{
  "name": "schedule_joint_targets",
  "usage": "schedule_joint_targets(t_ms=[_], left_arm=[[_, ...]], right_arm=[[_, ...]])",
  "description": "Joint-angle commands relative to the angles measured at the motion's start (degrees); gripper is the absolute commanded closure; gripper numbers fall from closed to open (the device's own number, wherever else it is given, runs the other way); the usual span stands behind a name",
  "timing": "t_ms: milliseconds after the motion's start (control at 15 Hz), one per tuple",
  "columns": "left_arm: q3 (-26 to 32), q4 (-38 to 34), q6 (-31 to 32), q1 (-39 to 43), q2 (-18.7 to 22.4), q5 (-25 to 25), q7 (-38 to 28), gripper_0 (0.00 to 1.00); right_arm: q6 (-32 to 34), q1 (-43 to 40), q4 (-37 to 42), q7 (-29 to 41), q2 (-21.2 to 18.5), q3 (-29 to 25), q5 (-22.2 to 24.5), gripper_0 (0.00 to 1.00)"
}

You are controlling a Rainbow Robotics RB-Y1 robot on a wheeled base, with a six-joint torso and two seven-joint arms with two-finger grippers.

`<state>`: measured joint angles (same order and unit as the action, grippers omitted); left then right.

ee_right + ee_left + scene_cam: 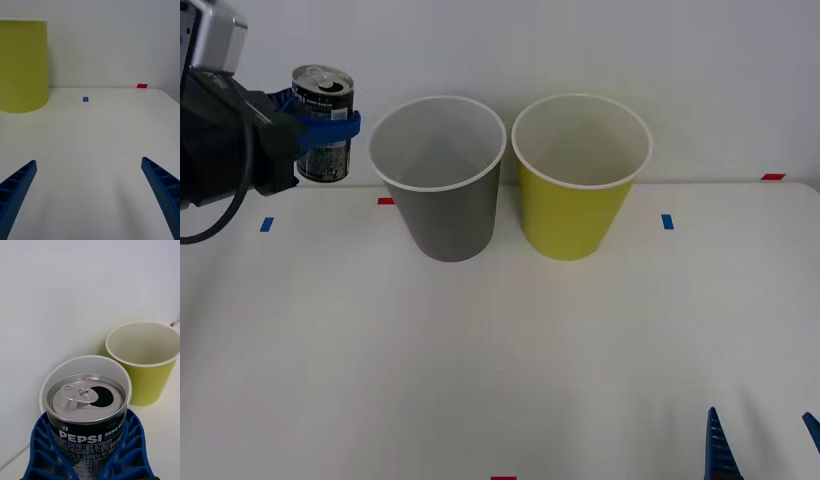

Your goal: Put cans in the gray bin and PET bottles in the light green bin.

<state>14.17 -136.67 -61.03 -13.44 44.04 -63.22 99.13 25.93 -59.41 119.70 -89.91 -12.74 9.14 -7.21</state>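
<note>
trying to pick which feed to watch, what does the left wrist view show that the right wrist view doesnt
Left wrist view alone: the Pepsi can, upright with its tab opened, clamped in the left gripper, and behind it the gray bin's white rim and pale inside.

Right wrist view alone: the right gripper open and holding nothing, low above the white table, with a blue tape mark and a red tape mark.

Both: the light green bin, standing upright against the white wall.

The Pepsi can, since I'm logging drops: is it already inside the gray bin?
No, the Pepsi can is held by the left gripper beside the gray bin.
</note>
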Motion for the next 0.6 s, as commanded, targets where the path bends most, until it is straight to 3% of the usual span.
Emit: schedule_joint_targets(t_ms=[67, 600], left_arm=[[-2.4, 3.7, 3.6, -3.3, -1.2, 0.5, -1.3, 1.00], [-17.9, 20.0, 13.7, -17.3, -1.5, 2.3, -3.3, 1.00]], right_arm=[[0.0, 0.0, 0.0, 0.0, 0.0, 0.0, 0.0, 0.04], [0.0, 0.0, 0.0, 0.0, 0.0, 0.0, 0.0, 0.04]])
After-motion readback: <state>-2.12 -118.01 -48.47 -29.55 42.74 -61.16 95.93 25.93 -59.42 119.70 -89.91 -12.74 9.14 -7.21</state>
